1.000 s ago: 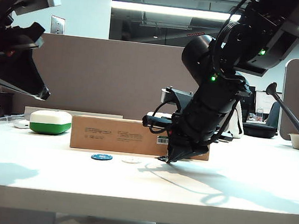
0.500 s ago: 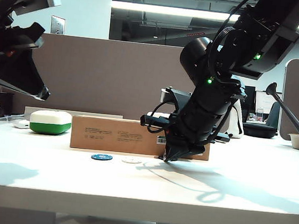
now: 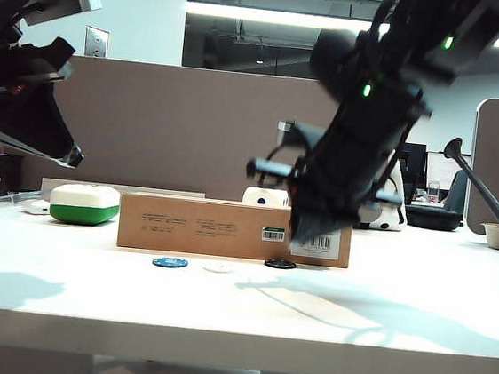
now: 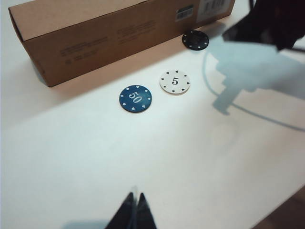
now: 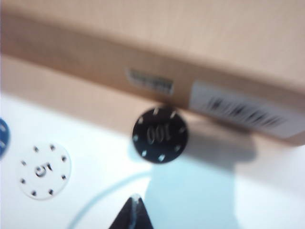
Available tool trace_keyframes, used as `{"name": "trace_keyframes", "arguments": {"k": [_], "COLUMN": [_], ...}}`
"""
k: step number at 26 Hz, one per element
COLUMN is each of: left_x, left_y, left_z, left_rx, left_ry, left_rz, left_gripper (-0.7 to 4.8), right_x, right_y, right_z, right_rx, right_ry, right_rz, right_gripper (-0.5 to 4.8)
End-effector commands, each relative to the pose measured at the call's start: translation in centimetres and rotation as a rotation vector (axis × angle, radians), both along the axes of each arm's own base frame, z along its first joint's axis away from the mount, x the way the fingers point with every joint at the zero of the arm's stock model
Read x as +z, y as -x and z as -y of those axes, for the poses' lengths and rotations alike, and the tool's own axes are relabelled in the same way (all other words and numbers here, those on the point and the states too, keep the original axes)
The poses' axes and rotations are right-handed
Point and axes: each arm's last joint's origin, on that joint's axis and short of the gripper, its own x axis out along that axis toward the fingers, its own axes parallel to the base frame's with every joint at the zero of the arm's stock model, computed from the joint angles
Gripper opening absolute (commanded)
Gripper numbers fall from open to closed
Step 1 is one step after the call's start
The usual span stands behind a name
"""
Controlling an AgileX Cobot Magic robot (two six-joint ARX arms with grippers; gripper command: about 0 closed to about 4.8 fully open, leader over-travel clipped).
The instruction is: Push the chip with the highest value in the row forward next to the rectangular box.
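Note:
The black chip (image 3: 280, 263) (image 4: 195, 40) (image 5: 159, 135), marked 100, lies flat against the front of the rectangular box (image 3: 201, 227) (image 4: 95, 33) (image 5: 200, 43), below its barcode label. The rest of the row, the blue 50 chip (image 3: 170, 262) (image 4: 135, 98) and the white 5 chip (image 3: 219, 267) (image 4: 175, 81) (image 5: 43, 171), sits nearer the front. My right gripper (image 3: 302, 235) (image 5: 135, 198) is shut and empty, hanging blurred just above the black chip. My left gripper (image 3: 72, 158) (image 4: 135, 195) is shut, raised high at the far left.
A white-and-green rounded case (image 3: 84, 203) stands left of the box. A dark spouted can (image 3: 481, 189) and a white bowl (image 3: 497, 235) are at the far right. Bare white table (image 3: 351, 323) stretches in front of the chips.
My right gripper has risen off the table, away from the black chip, which now lies uncovered by the box. The left arm, blue chip and white chip have not moved.

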Motion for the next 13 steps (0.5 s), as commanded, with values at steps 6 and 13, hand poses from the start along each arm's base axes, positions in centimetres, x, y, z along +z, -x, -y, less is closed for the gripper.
{"name": "trace_keyframes", "arguments": {"k": [6,13], "left_x": [0.3,0.3], "left_y": [-0.1,-0.1], "left_z": [0.1,0.1], "left_rx": [-0.005,-0.005], "left_ry": [0.011,0.011], "left_rz": [0.016,0.016], "left_gripper": [-0.05,-0.05], "right_x": [2.8,3.3], "right_y": [0.8,1.9], "right_z": [0.7,0.5], "right_rx": [-0.031,0.073], "right_ry": [0.025,-0.035], "right_rz": [0.058,-0.023], "right_gripper": [-0.09,-0.09]}}
